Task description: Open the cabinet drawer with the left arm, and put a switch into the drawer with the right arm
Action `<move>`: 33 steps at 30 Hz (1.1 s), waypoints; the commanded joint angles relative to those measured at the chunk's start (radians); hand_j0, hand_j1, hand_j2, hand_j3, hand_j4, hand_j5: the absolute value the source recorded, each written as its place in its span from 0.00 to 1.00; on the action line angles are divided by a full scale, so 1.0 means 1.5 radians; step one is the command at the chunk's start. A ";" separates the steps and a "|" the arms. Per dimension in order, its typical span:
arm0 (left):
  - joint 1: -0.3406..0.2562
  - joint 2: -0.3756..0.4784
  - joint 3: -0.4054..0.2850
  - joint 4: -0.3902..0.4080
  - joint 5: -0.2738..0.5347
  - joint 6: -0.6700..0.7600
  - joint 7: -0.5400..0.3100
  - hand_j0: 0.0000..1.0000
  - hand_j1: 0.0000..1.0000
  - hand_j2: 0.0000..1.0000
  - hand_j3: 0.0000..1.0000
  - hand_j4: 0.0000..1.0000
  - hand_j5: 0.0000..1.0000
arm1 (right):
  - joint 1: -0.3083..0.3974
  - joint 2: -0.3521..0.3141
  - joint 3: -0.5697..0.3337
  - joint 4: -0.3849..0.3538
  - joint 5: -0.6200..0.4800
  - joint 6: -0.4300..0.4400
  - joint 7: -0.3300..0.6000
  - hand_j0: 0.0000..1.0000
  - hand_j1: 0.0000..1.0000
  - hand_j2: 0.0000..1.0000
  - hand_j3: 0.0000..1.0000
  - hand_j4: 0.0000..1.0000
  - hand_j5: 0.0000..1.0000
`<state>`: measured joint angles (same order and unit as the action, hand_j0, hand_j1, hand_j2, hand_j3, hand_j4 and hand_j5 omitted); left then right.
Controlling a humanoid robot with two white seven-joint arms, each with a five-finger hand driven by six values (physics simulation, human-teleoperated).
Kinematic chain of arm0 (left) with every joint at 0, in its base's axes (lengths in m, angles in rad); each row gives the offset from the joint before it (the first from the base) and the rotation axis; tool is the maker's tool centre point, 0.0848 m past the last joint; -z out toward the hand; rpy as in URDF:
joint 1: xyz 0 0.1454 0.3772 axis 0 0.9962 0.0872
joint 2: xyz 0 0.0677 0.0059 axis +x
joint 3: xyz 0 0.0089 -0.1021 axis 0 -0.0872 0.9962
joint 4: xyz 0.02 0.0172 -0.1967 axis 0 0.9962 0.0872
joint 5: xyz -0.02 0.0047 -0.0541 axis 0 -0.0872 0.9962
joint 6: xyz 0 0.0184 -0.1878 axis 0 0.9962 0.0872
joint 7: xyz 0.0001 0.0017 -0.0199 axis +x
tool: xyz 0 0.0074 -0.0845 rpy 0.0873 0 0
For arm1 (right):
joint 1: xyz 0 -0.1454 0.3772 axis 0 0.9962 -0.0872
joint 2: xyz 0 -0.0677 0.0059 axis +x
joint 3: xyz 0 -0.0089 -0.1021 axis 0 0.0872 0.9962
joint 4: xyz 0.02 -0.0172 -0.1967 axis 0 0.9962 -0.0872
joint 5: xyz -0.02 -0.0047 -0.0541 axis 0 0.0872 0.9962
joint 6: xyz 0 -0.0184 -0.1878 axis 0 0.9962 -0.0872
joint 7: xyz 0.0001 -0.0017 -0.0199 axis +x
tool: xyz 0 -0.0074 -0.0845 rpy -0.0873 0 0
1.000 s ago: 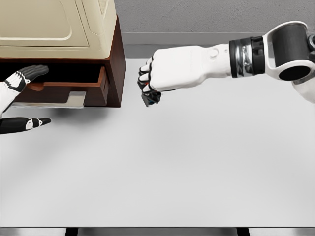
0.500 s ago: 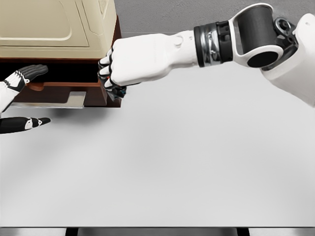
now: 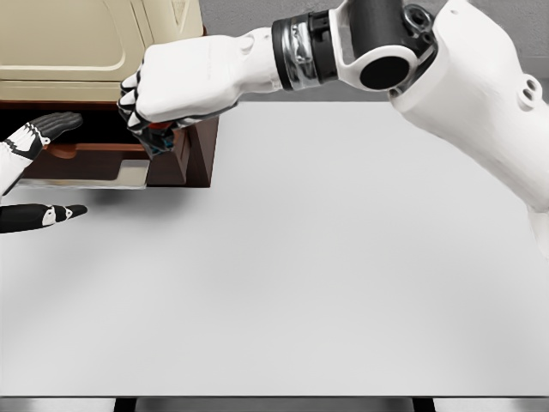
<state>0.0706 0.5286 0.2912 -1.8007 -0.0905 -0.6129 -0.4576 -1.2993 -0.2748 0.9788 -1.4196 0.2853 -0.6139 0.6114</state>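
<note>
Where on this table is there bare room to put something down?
Nearly all the white table is bare, from the cabinet across to the right edge. It is crowded only far left, where the right hand holds the switch over the open drawer beside the left hand.

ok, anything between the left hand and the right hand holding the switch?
In the head view, only the open drawer front and its dark interior lie between the left hand and the right hand, which grips the switch over the drawer's right end.

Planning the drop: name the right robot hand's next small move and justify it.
Probably ease a little farther left and down before releasing: the right robot hand, shut on the switch, sits at the open drawer's right front corner, not clearly over its inside.
</note>
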 commanded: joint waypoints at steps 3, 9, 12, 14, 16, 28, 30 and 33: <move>0.001 -0.001 0.006 0.000 0.006 0.001 0.000 1.00 1.00 1.00 1.00 1.00 1.00 | -0.004 0.037 0.007 0.046 0.001 0.002 0.000 0.32 0.32 0.32 0.32 0.32 0.32; 0.007 -0.001 0.020 0.001 0.007 0.001 0.000 1.00 1.00 1.00 1.00 1.00 1.00 | -0.019 0.063 0.007 0.089 0.000 0.002 0.000 0.32 0.32 0.32 0.32 0.32 0.32; 0.008 -0.001 0.021 0.002 0.008 0.001 0.000 1.00 1.00 1.00 1.00 1.00 1.00 | -0.022 0.089 0.007 0.126 0.001 0.002 0.000 0.32 0.32 0.32 0.32 0.32 0.32; 0.008 -0.001 0.021 0.002 0.009 0.001 0.000 1.00 1.00 1.00 1.00 1.00 1.00 | -0.021 0.096 0.007 0.142 0.002 0.002 0.000 0.32 0.32 0.32 0.32 0.32 0.32; 0.008 -0.001 0.021 0.002 0.008 0.001 0.000 1.00 1.00 1.00 1.00 1.00 1.00 | -0.021 0.103 0.007 0.157 0.019 0.002 0.000 0.32 0.32 0.32 0.32 0.32 0.32; 0.009 -0.013 0.031 0.007 0.009 0.001 0.000 1.00 1.00 1.00 1.00 1.00 1.00 | -0.024 0.145 0.005 0.242 0.041 0.002 0.000 0.32 0.32 0.32 0.32 0.32 0.32; 0.009 -0.013 0.031 0.007 0.009 0.001 0.000 1.00 1.00 1.00 1.00 1.00 1.00 | -0.024 0.157 0.005 0.262 0.047 0.002 0.000 0.32 0.32 0.32 0.32 0.32 0.32; 0.009 -0.013 0.031 0.007 0.009 0.001 0.000 1.00 1.00 1.00 1.00 1.00 1.00 | -0.024 0.170 0.005 0.267 0.052 0.002 0.000 0.32 0.32 0.32 0.32 0.32 0.32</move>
<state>0.0844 0.5089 0.3373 -1.7901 -0.0844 -0.6129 -0.4576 -1.3346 -0.0342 0.9882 -1.0294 0.3621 -0.6141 0.6115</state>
